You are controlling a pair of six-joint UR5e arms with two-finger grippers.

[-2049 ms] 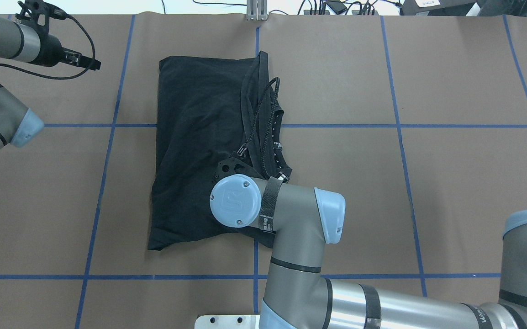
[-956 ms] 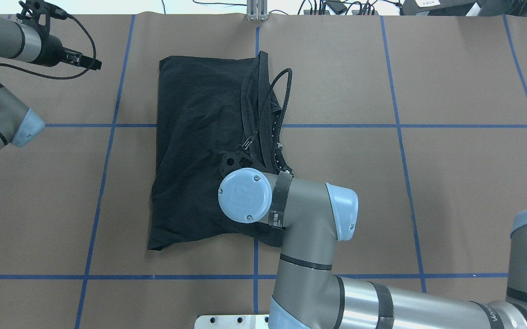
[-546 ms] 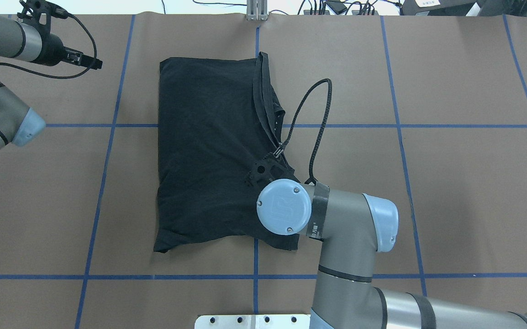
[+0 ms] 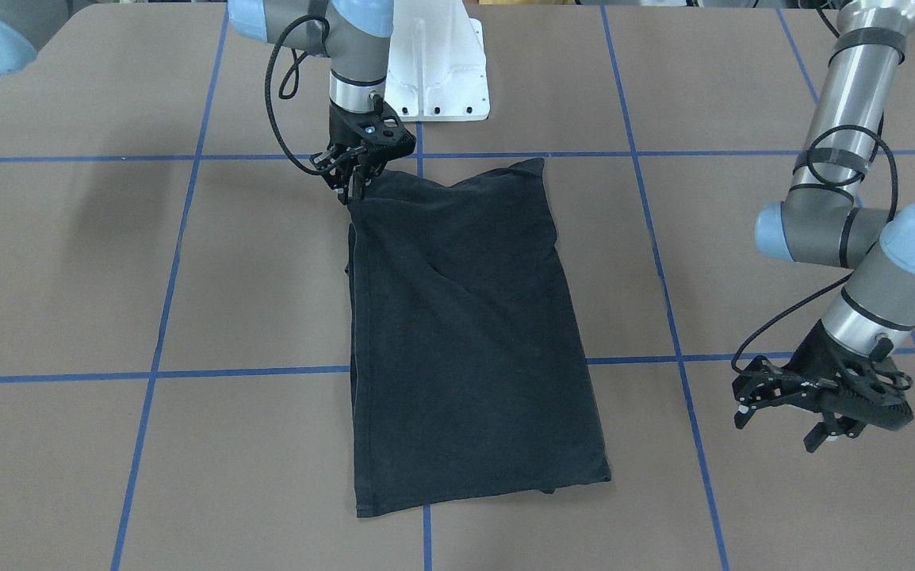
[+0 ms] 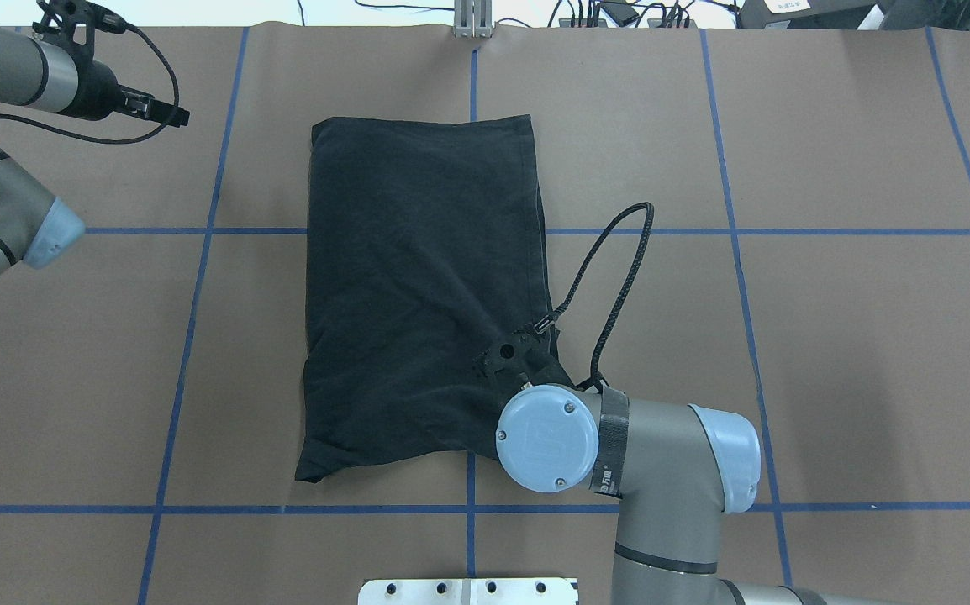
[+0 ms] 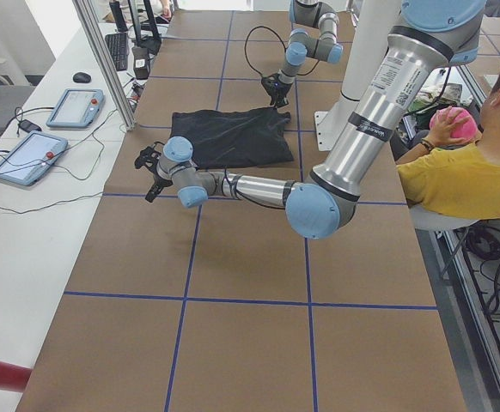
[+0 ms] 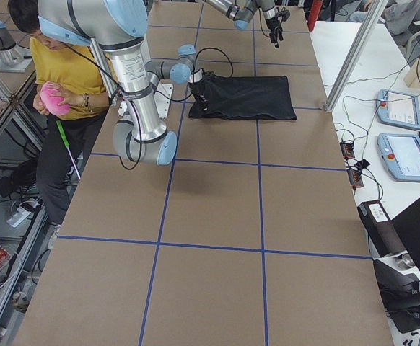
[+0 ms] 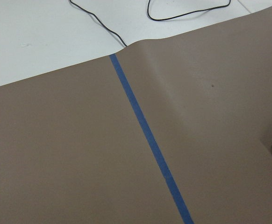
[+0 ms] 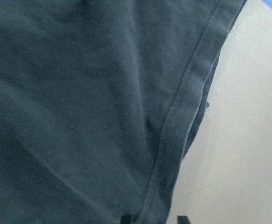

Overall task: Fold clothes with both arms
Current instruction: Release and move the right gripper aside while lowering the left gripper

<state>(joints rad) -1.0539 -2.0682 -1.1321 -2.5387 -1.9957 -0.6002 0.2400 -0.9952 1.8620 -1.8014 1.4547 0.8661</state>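
Observation:
The black T-shirt lies folded into a long rectangle in the middle of the table, plain black side up, also seen in the front view. My right gripper is opening at the shirt's corner nearest the robot, on its right side. The right wrist view shows the hemmed edge running down between the fingertips. In the overhead view the right wrist hides the fingers. My left gripper is open and empty, hovering over bare table far off to the shirt's left, also seen in the overhead view.
The white mounting pedestal stands at the robot's edge just behind the shirt's near corner. A black cable loop hangs off the right wrist beside the shirt. A seated person in yellow is beside the table. Tablets lie on the far bench.
My right gripper moved right and back toward the robot, pulling the shirt's edge with it. The bunched right side flattened and the shirt shifted slightly right. The left arm stayed still.

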